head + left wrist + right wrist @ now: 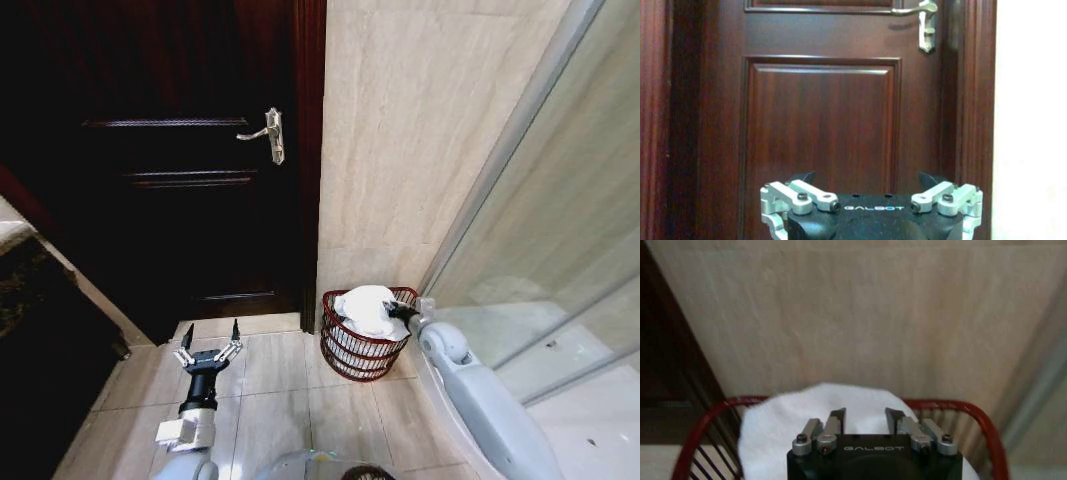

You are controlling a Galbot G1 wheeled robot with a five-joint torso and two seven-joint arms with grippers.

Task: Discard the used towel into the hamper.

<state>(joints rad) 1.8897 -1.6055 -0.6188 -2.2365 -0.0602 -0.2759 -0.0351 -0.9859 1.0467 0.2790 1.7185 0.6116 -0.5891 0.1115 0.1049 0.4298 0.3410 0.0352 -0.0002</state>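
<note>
The hamper (350,358) is a small red-brown wire basket standing on the tiled floor against the beige wall, beside the door frame. A white towel (365,305) lies bunched in its top, rising above the rim. My right gripper (400,311) reaches over the hamper's right rim and is partly open and opening at the towel's edge. In the right wrist view the towel (807,412) sits between the narrowed fingers of the right gripper (865,415), with the hamper's red rim (977,412) around it. My left gripper (210,345) hangs open over the floor, left of the hamper, facing the door (820,125).
A dark wooden door (180,150) with a metal handle (268,133) stands shut behind the left arm. A glass shower partition (540,200) runs along the right. A dark counter (30,330) borders the left. Open floor tiles (275,380) lie between the arms.
</note>
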